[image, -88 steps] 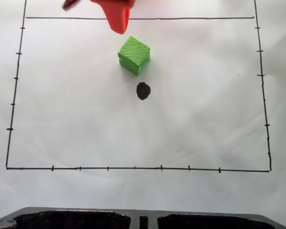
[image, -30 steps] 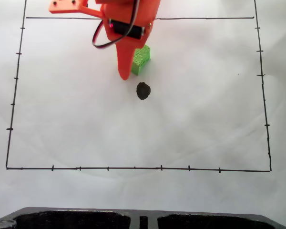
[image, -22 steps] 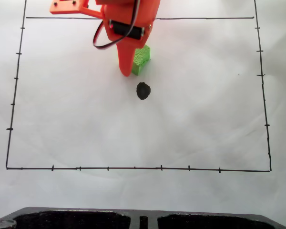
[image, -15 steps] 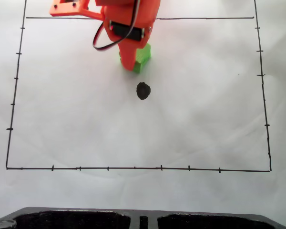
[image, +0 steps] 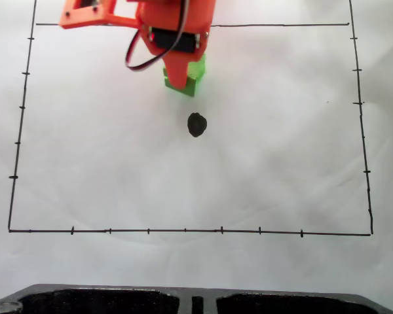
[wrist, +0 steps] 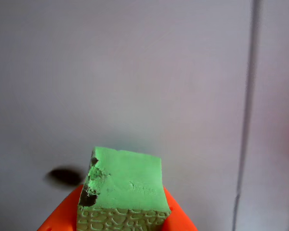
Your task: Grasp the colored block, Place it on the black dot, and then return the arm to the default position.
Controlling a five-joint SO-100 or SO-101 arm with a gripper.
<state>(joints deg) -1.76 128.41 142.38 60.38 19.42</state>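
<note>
In the wrist view the orange fingers (wrist: 123, 211) pinch the colored block (wrist: 125, 185) at the bottom centre. In the fixed view the block (image: 195, 73) sits in the upper middle, just above the black dot (image: 196, 124). Grasp done, by my judgement; placing and retreat remain.

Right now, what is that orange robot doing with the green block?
The orange arm has its claw closed around the green block; in the wrist view the block sits between the two orange fingers. The black dot on the white paper is bare, a little below the block in the fixed view. So the block is grabbed but not yet placed on the dot.
</note>
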